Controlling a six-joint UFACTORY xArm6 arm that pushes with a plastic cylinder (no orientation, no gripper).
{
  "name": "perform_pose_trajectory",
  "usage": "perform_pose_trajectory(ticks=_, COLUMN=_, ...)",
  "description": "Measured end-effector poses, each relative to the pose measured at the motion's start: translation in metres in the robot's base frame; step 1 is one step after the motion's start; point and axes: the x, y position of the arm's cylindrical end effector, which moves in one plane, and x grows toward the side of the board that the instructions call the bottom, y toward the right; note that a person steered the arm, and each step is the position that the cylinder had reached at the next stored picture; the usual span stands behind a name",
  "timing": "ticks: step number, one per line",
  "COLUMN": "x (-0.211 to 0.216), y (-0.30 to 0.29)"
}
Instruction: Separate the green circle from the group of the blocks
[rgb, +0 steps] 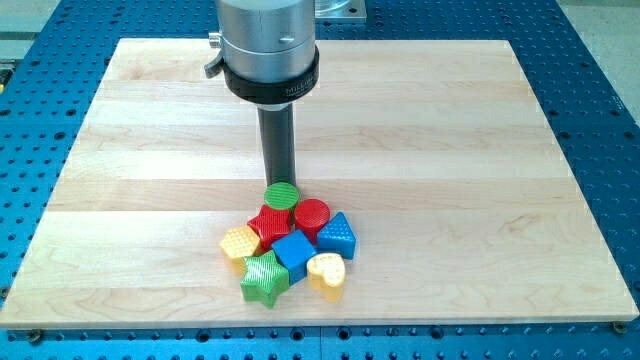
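Wooden board (420, 120): my tip (279, 182) sits behind the green circle (282, 195), atop the cluster.
No gripper, bare rod; pushing down-view would jam it into the red blocks (290, 220), so approach sideways.

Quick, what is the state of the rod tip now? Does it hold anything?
My tip: no fingers, so it holds nothing; its end sits just above the green circle at the group's top edge; contact cannot be told.

faint white lettering on black collar (270, 85), too small to read
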Motion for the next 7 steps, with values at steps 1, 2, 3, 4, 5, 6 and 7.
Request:
perform_pose_trajectory(ticks=1, x=-0.062, y=0.037)
perform_pose_trajectory(ticks=2, x=-0.068, y=0.114)
perform_pose_trajectory(ticks=3, x=-0.017, y=0.213)
perform_pose_trajectory(ticks=4, x=0.031, y=0.234)
perform_pose_trajectory(ticks=5, x=0.049, y=0.216)
perform_pose_trajectory(ticks=6, x=0.053, y=0.198)
perform_pose_trajectory(ticks=7, x=0.088, y=0.194)
